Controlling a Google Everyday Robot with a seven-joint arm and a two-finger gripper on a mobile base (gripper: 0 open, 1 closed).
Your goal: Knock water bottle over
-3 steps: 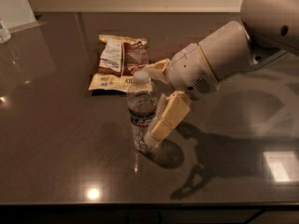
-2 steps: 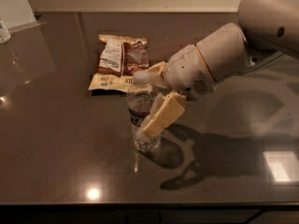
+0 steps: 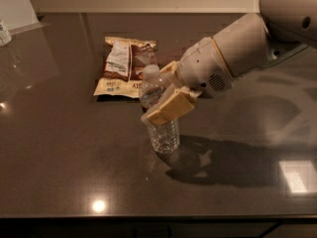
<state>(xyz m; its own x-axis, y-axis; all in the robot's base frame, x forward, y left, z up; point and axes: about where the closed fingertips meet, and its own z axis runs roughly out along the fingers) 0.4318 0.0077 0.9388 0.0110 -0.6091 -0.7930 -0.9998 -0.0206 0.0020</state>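
The water bottle [image 3: 162, 129] is clear ribbed plastic with a white cap [image 3: 150, 72]. It stands near the middle of the dark table [image 3: 59, 148], leaning a little to the left. My gripper [image 3: 157, 94] reaches in from the right and sits around the bottle's upper half. One tan finger [image 3: 168, 108] lies across the front of the bottle and hides its label. The other finger [image 3: 168, 67] is behind the bottle's neck. The white arm [image 3: 237, 48] comes from the upper right.
A snack bag [image 3: 126, 66] lies flat behind the bottle, at the back of the table. A small container [image 3: 5, 33] stands at the far left edge. The table's front edge runs along the bottom of the view.
My gripper has shifted slightly left against the bottle. The bottle's top has tipped a little to the left; its base has shifted a little to the right and back.
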